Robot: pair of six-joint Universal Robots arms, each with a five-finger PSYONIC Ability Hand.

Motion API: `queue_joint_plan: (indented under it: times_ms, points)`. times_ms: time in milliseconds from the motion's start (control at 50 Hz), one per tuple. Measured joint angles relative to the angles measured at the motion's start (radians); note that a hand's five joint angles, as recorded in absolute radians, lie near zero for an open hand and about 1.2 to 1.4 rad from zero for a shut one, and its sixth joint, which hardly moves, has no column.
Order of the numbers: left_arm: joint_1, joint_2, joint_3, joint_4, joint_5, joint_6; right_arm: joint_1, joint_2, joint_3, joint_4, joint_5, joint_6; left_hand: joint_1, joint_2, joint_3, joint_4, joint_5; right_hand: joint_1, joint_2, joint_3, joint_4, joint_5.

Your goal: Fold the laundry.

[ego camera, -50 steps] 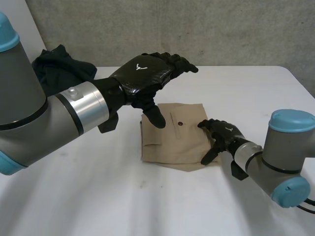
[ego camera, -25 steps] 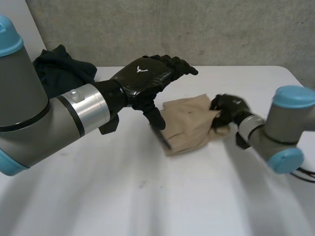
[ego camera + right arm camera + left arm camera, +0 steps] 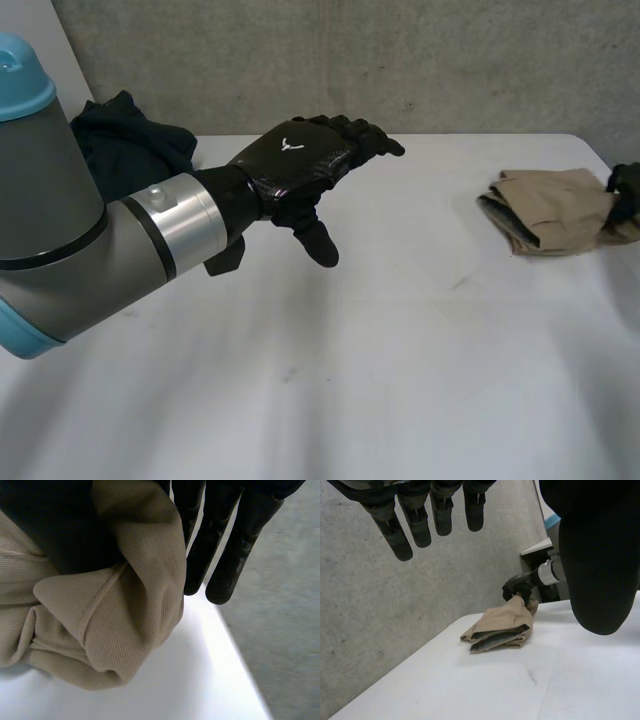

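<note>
A folded tan garment point(image 3: 545, 210) lies bunched near the table's right edge. My right hand point(image 3: 625, 185) is shut on its right end; in the right wrist view the tan cloth point(image 3: 100, 630) is pinched between the thumb and the fingers point(image 3: 225, 540). My left hand point(image 3: 295, 160) hovers open above the middle of the table, fingers straight and thumb hanging down, holding nothing. In the left wrist view the garment point(image 3: 502, 627) lies well beyond my fingertips point(image 3: 420, 520), with the right hand point(image 3: 517, 586) gripping its far end.
A heap of dark clothes point(image 3: 125, 140) sits at the table's back left corner. The white table point(image 3: 350, 380) stretches bare between my hands. A grey wall stands behind it. The table's right edge point(image 3: 240, 670) runs just beside the gripped cloth.
My right hand closed on the tan garment and dragged it from the middle of the table to the right edge, bunching it. The left hand barely moved.
</note>
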Motion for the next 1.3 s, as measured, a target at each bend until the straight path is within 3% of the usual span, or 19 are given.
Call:
queue_joint_plan:
  times_ms: [300,320,380,460,540,680,700,780,920,1000,1120,1160,1180,1260,1300]
  points:
    - [-0.002,-0.006,-0.003,-0.002,0.000,0.001,-0.062,0.101,-0.151,0.002,0.066,-0.183,0.000,0.000,0.000,0.000,0.000,-0.001,0.011,0.043,0.000,0.000]
    - [-0.002,-0.007,-0.003,-0.002,0.000,0.001,-0.063,0.104,-0.154,0.000,0.071,-0.187,0.000,0.000,0.000,0.000,0.000,-0.020,-0.049,-0.009,-0.054,-0.021]
    - [-0.003,-0.009,-0.003,-0.002,0.000,0.000,-0.064,0.111,-0.161,-0.019,0.104,-0.195,0.000,0.000,0.000,0.000,0.000,-0.409,-0.494,-0.457,-0.482,-0.412]
    - [-0.004,-0.013,-0.003,-0.002,0.000,0.000,-0.070,0.110,-0.156,-0.055,0.160,-0.221,0.000,0.000,0.000,0.000,0.000,-0.718,-0.917,-0.895,-0.936,-0.824]
    - [-0.007,-0.014,-0.003,-0.002,-0.001,-0.001,-0.081,0.094,-0.128,-0.074,0.194,-0.253,0.000,0.000,0.000,0.000,0.000,-0.724,-0.943,-0.930,-0.957,-0.832]
    - [-0.009,-0.008,-0.013,-0.004,0.000,-0.001,-0.108,-0.062,0.110,-0.094,0.193,-0.342,0.000,0.000,0.000,0.000,0.000,-0.724,-0.943,-0.930,-0.957,-0.832]
    - [-0.008,-0.005,-0.019,-0.004,0.000,-0.001,-0.121,-0.153,0.242,-0.115,0.179,-0.398,0.000,0.000,0.000,0.000,0.000,-0.724,-0.943,-0.930,-0.957,-0.840]
    - [-0.005,-0.002,-0.029,-0.003,0.000,0.001,-0.136,-0.312,0.437,-0.196,0.166,-0.541,0.000,0.000,0.000,0.000,0.000,-0.724,-0.943,-0.930,-0.957,-0.841]
    - [0.022,0.011,-0.029,0.005,-0.017,0.002,-0.121,-0.545,0.628,-0.372,0.171,-0.752,0.000,0.000,0.000,0.000,0.000,-0.724,-0.943,-0.930,-0.957,-0.841]
    - [0.068,0.027,-0.016,0.036,-0.068,0.004,-0.044,-0.649,0.693,-0.457,0.162,-0.754,0.000,0.000,0.000,0.000,0.000,-0.724,-0.943,-0.930,-0.957,-0.841]
    - [0.191,0.018,0.029,0.159,-0.202,0.016,0.158,-0.797,0.850,-0.534,0.056,-0.621,0.000,0.000,0.000,0.000,0.000,-0.724,-0.943,-0.930,-0.956,-0.841]
    - [0.258,-0.015,0.059,0.207,-0.250,0.031,0.245,-0.860,0.943,-0.542,-0.031,-0.544,0.000,0.000,0.000,0.000,0.000,-0.724,-0.943,-0.930,-0.957,-0.841]
    - [0.258,-0.015,0.059,0.207,-0.250,0.031,0.245,-0.860,0.943,-0.542,-0.031,-0.544,0.000,0.000,0.000,0.000,0.000,-0.724,-0.943,-0.930,-0.957,-0.841]
    - [0.385,-0.143,0.148,0.251,-0.290,0.105,0.389,-0.951,1.137,-0.541,-0.212,-0.432,0.000,0.000,0.000,0.000,0.000,-0.724,-0.943,-0.930,-0.957,-0.841]
    - [0.436,-0.227,0.202,0.255,-0.292,0.158,0.430,-0.967,1.198,-0.540,-0.258,-0.415,0.000,0.000,0.000,0.000,0.000,-0.724,-0.943,-0.930,-0.957,-0.841]
